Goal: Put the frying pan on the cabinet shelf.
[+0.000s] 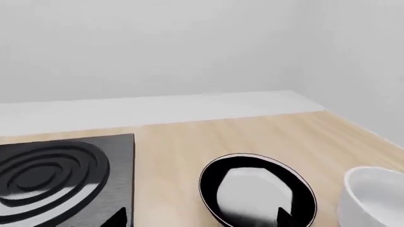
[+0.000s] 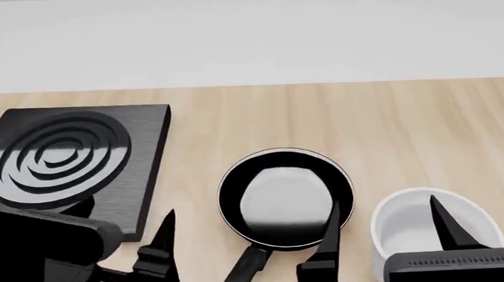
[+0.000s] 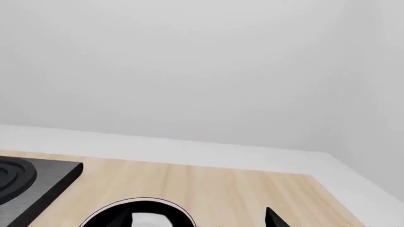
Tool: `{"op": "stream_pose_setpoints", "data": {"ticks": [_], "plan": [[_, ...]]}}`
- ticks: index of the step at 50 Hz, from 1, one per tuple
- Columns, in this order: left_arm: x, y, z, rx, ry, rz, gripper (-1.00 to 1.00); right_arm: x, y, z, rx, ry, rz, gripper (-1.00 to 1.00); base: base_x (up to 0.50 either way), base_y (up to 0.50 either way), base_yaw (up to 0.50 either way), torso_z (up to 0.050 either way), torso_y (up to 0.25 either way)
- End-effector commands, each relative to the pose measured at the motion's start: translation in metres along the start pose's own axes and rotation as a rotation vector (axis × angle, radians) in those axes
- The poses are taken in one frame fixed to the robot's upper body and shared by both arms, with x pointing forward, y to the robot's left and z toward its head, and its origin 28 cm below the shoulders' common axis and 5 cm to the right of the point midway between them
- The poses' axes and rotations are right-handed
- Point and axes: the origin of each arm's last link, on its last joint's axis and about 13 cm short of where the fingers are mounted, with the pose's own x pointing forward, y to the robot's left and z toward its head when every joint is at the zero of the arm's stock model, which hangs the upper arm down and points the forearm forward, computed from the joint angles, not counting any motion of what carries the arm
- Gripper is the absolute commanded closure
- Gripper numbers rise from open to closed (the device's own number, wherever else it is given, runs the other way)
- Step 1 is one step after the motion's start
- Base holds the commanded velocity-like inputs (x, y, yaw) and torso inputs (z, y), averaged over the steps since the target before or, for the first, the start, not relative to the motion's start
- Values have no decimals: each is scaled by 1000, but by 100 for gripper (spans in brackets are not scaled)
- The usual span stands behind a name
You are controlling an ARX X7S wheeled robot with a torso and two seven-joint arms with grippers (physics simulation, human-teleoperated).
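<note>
The frying pan point(image 2: 284, 197), glossy black with a thin silvery rim, sits on the wooden counter with its handle point(image 2: 240, 272) pointing toward me. It also shows in the left wrist view point(image 1: 256, 194) and the right wrist view point(image 3: 142, 215). My left gripper point(image 2: 123, 223) is open and empty, just left of the pan's handle, by the black plate's near corner; its tips frame the gap in its wrist view point(image 1: 200, 216). My right gripper point(image 2: 387, 221) is open and empty, one finger over the pan's right edge, the other over the white pot. No cabinet shelf is in view.
A square black plate with concentric rings point(image 2: 66, 162) lies at the left. A white cylindrical pot point(image 2: 426, 232) stands right of the pan. The wooden counter point(image 2: 404, 128) ends at a white ledge and wall behind.
</note>
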Motion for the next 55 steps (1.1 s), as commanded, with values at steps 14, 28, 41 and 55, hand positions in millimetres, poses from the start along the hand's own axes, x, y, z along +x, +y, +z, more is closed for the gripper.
{"op": "stream_pose_setpoints", "data": {"ticks": [14, 28, 41, 55], "plan": [[46, -15, -1, 17, 262, -133, -100, -2, -1, 1, 11, 11, -3, -100, 0, 0, 0, 0, 0], [75, -15, -20, -27, 364, -172, -100, -6, -13, 8, 6, -1, -59, -100, 0, 0, 0, 0, 0], [83, -20, -36, -30, 446, -180, -100, -6, -14, 3, 2, 5, -60, -100, 0, 0, 0, 0, 0], [87, -41, -57, -57, 517, -222, -100, -5, -13, -6, 0, 25, -50, -100, 0, 0, 0, 0, 0]]}}
